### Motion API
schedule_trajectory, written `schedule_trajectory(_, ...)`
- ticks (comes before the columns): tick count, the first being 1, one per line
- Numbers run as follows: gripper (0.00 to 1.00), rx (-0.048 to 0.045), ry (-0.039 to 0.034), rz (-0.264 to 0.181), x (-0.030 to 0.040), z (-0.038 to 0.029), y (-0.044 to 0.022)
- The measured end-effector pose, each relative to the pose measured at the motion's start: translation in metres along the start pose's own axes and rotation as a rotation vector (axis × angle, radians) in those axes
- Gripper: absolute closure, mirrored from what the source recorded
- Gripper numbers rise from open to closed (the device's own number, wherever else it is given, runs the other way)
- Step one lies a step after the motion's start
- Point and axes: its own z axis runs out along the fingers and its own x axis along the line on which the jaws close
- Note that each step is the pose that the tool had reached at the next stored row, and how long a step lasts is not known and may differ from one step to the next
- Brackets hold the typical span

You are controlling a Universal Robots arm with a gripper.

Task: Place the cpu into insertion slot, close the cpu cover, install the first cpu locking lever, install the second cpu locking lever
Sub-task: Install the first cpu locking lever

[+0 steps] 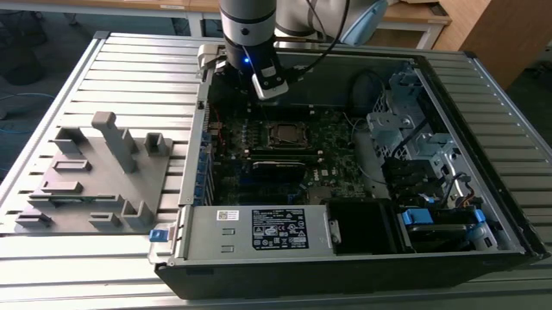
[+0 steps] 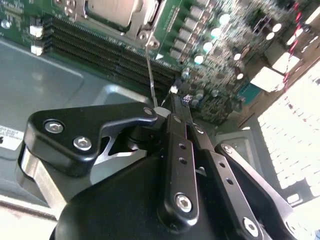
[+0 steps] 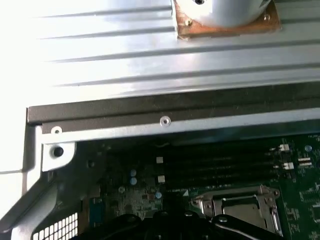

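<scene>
The cpu [image 2: 112, 9] lies in the insertion slot [image 1: 285, 134] on the green board, its silver top showing through the window of the cpu cover [image 2: 142, 17], which lies flat over it. A thin wire locking lever [image 2: 150, 75] rises from the slot's corner to my gripper [image 2: 162, 107], whose black fingers are shut around its free end. In the exterior view my gripper [image 1: 265, 90] hangs just behind the slot, inside the open computer case. The first wrist view has the cpu cover [image 3: 240, 205] beside my gripper [image 3: 170, 220].
Long black memory strips [image 2: 100, 50] run beside the slot. The case wall [image 3: 165, 122] stands close behind my gripper. Drive cages and cables [image 1: 414, 148] fill the exterior view's right. A grey fixture [image 1: 95, 174] sits on the slatted table at its left, and a power supply [image 1: 258, 229] lies in front.
</scene>
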Motion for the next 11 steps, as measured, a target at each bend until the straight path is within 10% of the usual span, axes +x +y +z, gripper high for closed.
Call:
schedule_trajectory(6,0.90,-0.0042,0.0005,0.000,-0.0009,0.0001,0.0001)
schedule_trajectory(11,0.90,-0.0041,0.0011,0.000,-0.0155,0.0007,0.0017)
